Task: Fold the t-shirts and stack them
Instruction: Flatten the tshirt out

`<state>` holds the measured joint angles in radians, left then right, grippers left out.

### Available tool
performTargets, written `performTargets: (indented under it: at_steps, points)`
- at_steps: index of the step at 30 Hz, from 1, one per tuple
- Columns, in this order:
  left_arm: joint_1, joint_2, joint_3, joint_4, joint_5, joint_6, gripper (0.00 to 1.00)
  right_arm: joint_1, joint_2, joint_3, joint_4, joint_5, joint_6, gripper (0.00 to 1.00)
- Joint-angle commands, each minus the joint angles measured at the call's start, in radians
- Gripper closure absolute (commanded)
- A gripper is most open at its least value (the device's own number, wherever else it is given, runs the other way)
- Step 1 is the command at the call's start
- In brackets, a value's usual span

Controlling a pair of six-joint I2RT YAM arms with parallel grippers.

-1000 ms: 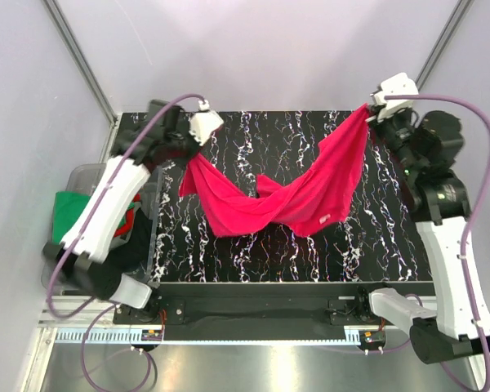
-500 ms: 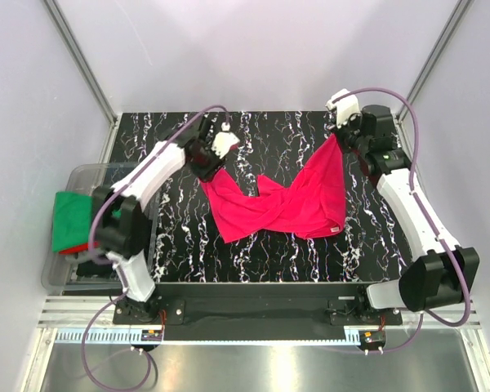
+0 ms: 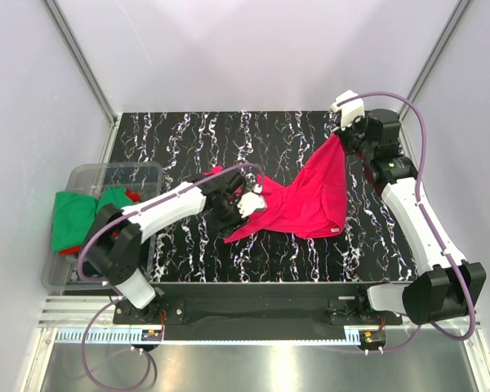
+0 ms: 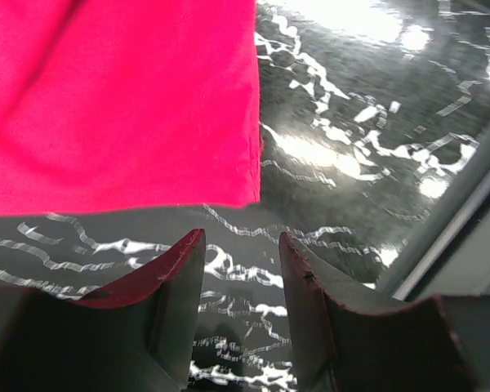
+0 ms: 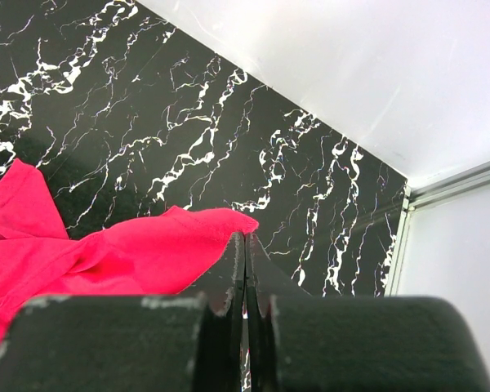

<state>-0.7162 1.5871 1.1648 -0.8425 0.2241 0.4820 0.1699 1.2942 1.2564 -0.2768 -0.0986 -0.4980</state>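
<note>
The left tool (image 4: 241, 238) stands open and empty, fingers apart above the desk (image 4: 351, 163). The hem corner of the crimson t-shirt (image 4: 114, 98) lies just ahead of its tips. The right tool (image 5: 245, 238) is clamped on another corner of that shirt, and the cloth slopes down from it onto the desk. Well to the left of the left tool, a green t-shirt (image 3: 69, 216) sits in a clear bin (image 3: 106, 169).

White-shelled arms (image 3: 159, 208) with black joints, looping purple cables (image 3: 384, 93) — dark, tapered end effector fingers (image 4: 175, 278)
</note>
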Motion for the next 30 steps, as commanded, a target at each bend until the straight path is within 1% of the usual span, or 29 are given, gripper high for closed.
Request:
performTargets:
  at_steps: [1, 4, 6, 10, 16, 22, 27, 28, 29, 30]
  points:
    - [0.003, 0.062, 0.053, 0.057, 0.004, -0.028, 0.53, -0.003, -0.024, 0.012, 0.037, -0.012, -0.007, 1.00]
    - [0.000, 0.109, 0.079, 0.069, 0.009, -0.043, 0.53, -0.003, -0.033, 0.006, 0.031, -0.012, -0.008, 1.00]
    - [-0.006, 0.135, 0.070, 0.074, 0.006, -0.045, 0.53, -0.003, -0.039, 0.003, 0.028, -0.010, -0.016, 1.00]
    - [-0.006, 0.143, 0.023, 0.095, 0.000, -0.051, 0.52, -0.003, -0.044, 0.006, 0.025, -0.007, -0.025, 1.00]
    - [-0.006, 0.174, -0.008, 0.112, -0.008, -0.052, 0.52, -0.003, -0.032, 0.005, 0.027, -0.012, -0.024, 1.00]
    - [-0.006, 0.198, -0.068, 0.166, -0.034, -0.062, 0.52, -0.003, -0.023, 0.017, 0.025, -0.007, -0.030, 1.00]
    - [-0.006, 0.226, -0.077, 0.189, -0.054, -0.068, 0.52, -0.003, -0.024, 0.009, 0.027, -0.004, -0.034, 1.00]
    - [-0.006, 0.232, -0.082, 0.194, -0.072, -0.069, 0.54, -0.001, -0.024, 0.008, 0.027, -0.004, -0.034, 1.00]
    - [-0.006, 0.237, -0.085, 0.204, -0.083, -0.069, 0.60, -0.003, -0.024, 0.006, 0.025, -0.004, -0.034, 1.00]
    - [-0.006, 0.247, -0.086, 0.210, -0.091, -0.068, 0.87, -0.003, -0.023, 0.006, 0.027, -0.004, -0.034, 1.00]
